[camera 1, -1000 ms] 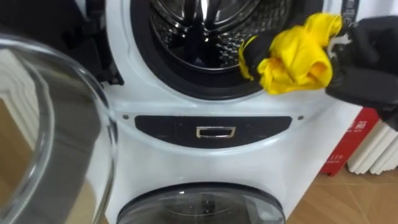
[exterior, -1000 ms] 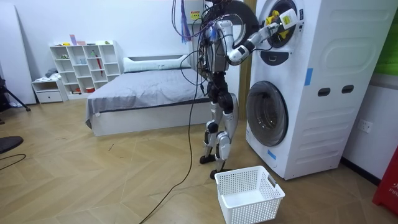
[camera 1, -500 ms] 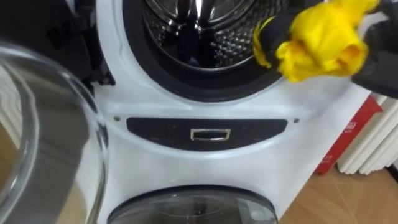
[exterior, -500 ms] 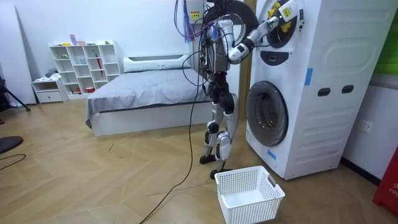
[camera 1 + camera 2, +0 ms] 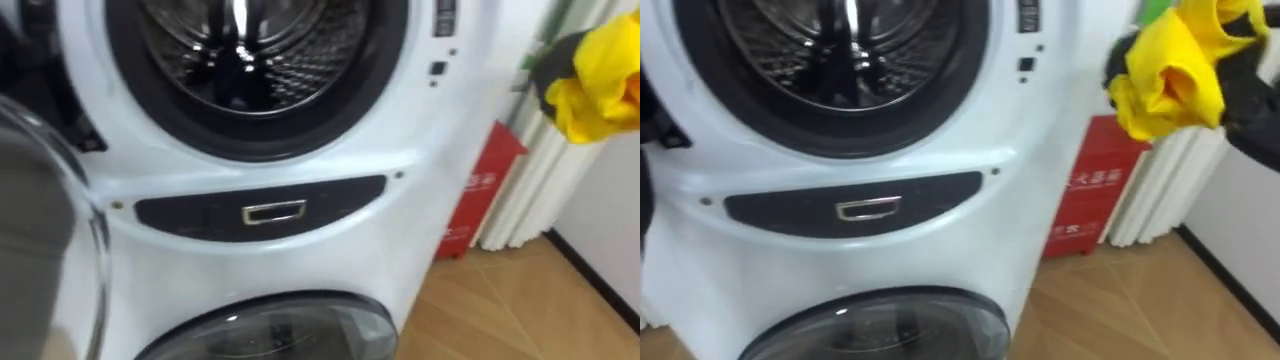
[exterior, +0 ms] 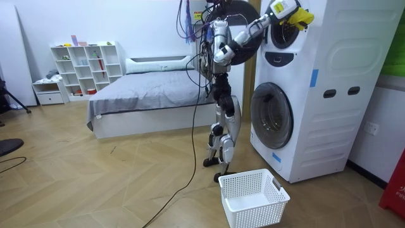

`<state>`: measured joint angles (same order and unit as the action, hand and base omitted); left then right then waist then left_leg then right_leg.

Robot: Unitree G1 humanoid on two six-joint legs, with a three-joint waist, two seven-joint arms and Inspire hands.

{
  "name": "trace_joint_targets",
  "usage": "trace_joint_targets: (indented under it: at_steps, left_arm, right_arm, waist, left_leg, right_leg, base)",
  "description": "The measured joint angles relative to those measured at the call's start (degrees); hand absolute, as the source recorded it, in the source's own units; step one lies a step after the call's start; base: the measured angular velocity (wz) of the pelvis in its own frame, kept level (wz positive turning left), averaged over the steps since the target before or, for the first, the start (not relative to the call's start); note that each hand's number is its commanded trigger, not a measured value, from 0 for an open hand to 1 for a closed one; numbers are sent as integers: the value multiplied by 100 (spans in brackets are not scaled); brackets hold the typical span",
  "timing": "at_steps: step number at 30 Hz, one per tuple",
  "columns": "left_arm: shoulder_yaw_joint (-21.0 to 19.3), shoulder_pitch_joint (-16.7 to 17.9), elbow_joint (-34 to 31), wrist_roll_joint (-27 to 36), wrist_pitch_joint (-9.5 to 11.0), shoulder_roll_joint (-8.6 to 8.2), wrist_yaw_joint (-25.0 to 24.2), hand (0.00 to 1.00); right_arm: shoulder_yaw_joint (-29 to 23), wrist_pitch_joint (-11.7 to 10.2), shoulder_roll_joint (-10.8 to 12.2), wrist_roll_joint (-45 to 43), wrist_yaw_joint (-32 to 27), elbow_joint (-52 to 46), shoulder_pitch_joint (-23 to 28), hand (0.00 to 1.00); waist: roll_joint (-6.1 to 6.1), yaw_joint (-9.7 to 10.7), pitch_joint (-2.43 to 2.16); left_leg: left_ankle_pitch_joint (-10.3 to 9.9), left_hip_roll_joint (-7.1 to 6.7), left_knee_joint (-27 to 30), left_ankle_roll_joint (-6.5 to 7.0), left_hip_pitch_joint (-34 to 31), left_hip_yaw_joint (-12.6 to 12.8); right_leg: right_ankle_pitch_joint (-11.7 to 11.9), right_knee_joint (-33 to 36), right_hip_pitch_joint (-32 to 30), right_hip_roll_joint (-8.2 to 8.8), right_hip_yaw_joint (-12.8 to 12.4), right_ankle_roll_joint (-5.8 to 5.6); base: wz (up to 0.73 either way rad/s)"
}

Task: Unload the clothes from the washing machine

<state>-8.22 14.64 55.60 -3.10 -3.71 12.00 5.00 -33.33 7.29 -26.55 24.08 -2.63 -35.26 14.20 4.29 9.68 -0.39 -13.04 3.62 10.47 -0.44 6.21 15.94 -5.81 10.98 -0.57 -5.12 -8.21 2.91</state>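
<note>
A bunched yellow cloth point(image 5: 1168, 72) hangs in the air to the right of the stacked washing machine, clear of the upper drum point(image 5: 240, 60). My right hand point(image 5: 1252, 98) is shut on it, dark fingers wrapped round its right side. In the room view the raised arm holds the yellow cloth point(image 6: 297, 16) high in front of the machine's top. The upper drum's round opening stands open and its steel inside looks dark. The glass door point(image 5: 45, 220) of the upper drum is swung out at my left.
The lower washer's round door point(image 5: 270, 330) is closed below a dark control strip point(image 5: 260, 205). A red box point(image 5: 480, 190) and a white radiator point(image 5: 530, 170) stand right of the machine. A white laundry basket point(image 6: 253, 196) sits on the wood floor near my feet.
My right hand has pulled the yellow cloth out of the drum's rim, up and to the right past the machine's front. The head view has swung right.
</note>
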Motion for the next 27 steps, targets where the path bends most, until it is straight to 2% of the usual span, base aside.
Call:
trace_joint_targets:
  at_steps: [3,5,7,10,13,16,19,20,21,22,24,27]
  left_arm:
    - [24,-61,108,-18,5,-11,100,0]
    - [25,-76,179,-41,6,-12,162,0]
    - [16,-62,178,-44,6,-5,192,0]
    - [7,-81,178,-162,6,37,194,0]
    - [19,-138,112,-218,-1,40,193,0]
    - [294,-246,106,-235,-12,81,191,0]
    - [553,-431,154,-275,-12,76,189,0]
    - [662,-466,165,-282,-13,66,182,0]
    - [704,-492,175,-289,-17,57,177,0]
    - [815,-528,180,-314,-34,55,162,0]
    - [1040,-607,181,-315,-59,79,142,0]
    - [1219,-726,192,-211,-60,75,33,0]
  right_arm:
    - [8,-23,99,-211,-63,418,343,100]
    - [8,3,285,-242,-113,746,583,100]
    - [8,10,354,-238,-155,925,717,100]
    - [13,30,413,-238,-162,1167,742,100]
    - [90,30,449,-268,-157,1219,775,100]
    - [444,-26,517,-463,-150,1514,838,100]
    - [892,2,807,-706,-72,2154,878,100]
    - [1041,41,873,-779,-22,2358,898,100]
    - [1109,48,890,-794,-9,2437,912,100]
    - [1247,51,898,-812,26,2559,951,100]
    - [1590,-57,915,-760,83,3321,864,100]
    - [1793,-4,1010,-729,124,4109,828,100]
  waist:
    - [-7,-29,8]
    - [-14,-45,0]
    - [-32,-14,3]
    - [-60,102,12]
    - [-73,130,19]
    - [-96,219,38]
    - [-104,215,28]
    - [-141,199,5]
    - [-175,199,7]
    - [-261,224,-14]
    - [-381,277,6]
    - [-471,234,0]
  left_leg:
    - [2,32,-9,-6,23,199]
    - [4,57,-7,-12,31,400]
    - [11,69,-7,-21,26,479]
    - [23,77,-2,-23,17,621]
    - [21,79,7,-18,18,760]
    - [12,113,60,-2,-4,839]
    - [9,166,124,-5,-78,975]
    - [9,169,127,-4,-109,1047]
    - [9,167,132,-3,-133,1058]
    - [12,158,139,7,-210,1071]
    - [18,158,179,16,-272,1073]
    - [17,154,181,16,-316,1077]
  right_leg:
    - [45,10,-58,-52,-195,-31]
    - [67,102,-156,-112,-374,-36]
    - [98,95,-190,-133,-480,-76]
    - [173,109,-260,-189,-650,-82]
    - [235,178,-356,-268,-876,-78]
    - [292,163,-379,-275,-924,-50]
    - [356,165,-481,-312,-1037,-53]
    - [381,179,-546,-317,-1056,-55]
    - [393,177,-564,-315,-1048,-60]
    - [401,188,-641,-301,-1048,-71]
    - [418,189,-692,-303,-1060,-84]
    - [419,200,-743,-302,-1057,-90]
  base:
    - [-35]
    - [-43]
    - [-34]
    - [-33]
    - [-40]
    - [-23]
    - [-23]
    - [-23]
    - [-18]
    - [-6]
    - [0]
    - [0]
